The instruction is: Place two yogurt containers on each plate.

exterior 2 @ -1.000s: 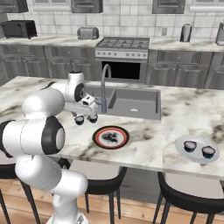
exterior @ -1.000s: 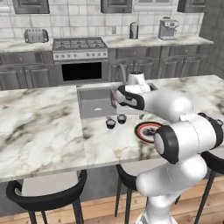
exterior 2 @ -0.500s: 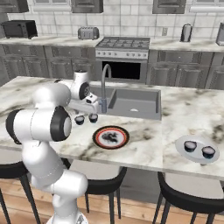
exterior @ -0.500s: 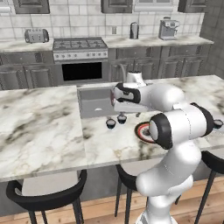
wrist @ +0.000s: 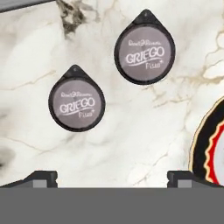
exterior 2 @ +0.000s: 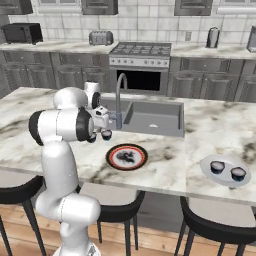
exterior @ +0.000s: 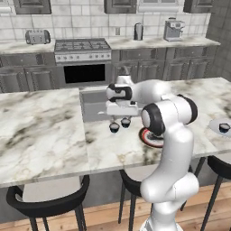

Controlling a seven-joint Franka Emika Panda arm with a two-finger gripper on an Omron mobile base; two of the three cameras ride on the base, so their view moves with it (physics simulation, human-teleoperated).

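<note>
Gripper [wrist: 112, 177] jaws stand wide apart, nothing between them; we see the two dark fingertips [wrist: 41, 177] at the bottom of the hand view, looking straight down on the marble counter [exterior: 40, 131].

We note two yogurt containers on the bare marble below the hand. One yogurt cup [wrist: 77, 104] lies nearer the fingertips, the other cup [wrist: 145, 47] farther up and to the right, the two apart from each other, both upright, pale lids reading "GRIEGO". In the left base view the same pair [exterior: 120, 125] sits just under the hand, beside the sink [exterior: 94, 106].

Red-rimmed plate [exterior 2: 127, 156] lies on the counter near this pair, touching neither cup; we see its dark patterned centre with nothing on it. Its edge [wrist: 210, 144] shows at the right of the hand view.

White plate [exterior 2: 225, 171] sits well apart, toward the far end of the counter, and carries two more cups [exterior 2: 227, 170] side by side.

Faucet [exterior 2: 118, 102] rises at the sink's edge just beside the hand. Stools [exterior: 52, 200] stand along the near side of the counter.
</note>
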